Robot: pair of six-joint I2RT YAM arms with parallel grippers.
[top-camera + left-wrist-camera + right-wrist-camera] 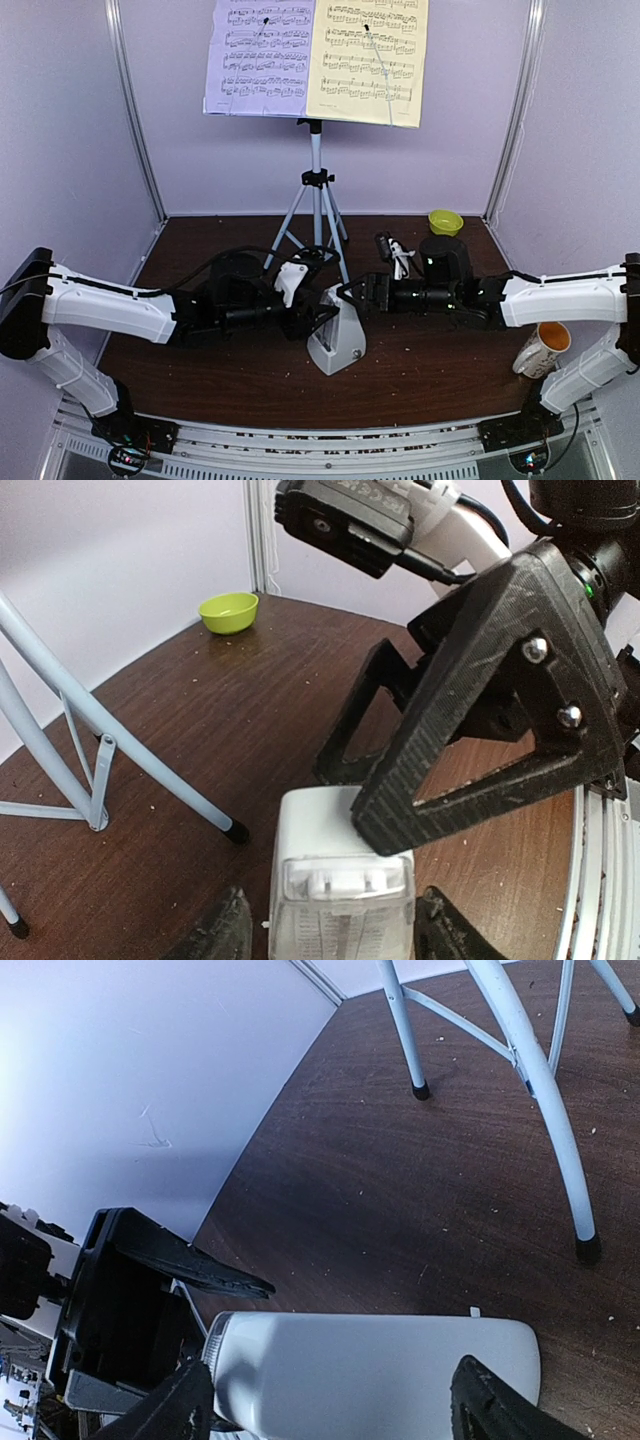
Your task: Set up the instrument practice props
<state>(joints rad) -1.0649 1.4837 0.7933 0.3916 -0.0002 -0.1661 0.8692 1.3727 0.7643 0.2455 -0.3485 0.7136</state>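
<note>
Metronome (338, 345) stands before the tripod (316, 200), bowl (445, 221) behind right, mug (543, 350) at right

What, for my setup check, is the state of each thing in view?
music stand: upright at the back.
lilac page: on the stand, left side.
pale yellow page: on the stand, right side.
metronome: upright, between both grippers.
left gripper: jaws flank the metronome, grip unclear.
right gripper: jaws open around the metronome.
mug: mouth up, far right.
green bowl: upright, looks empty.
</note>
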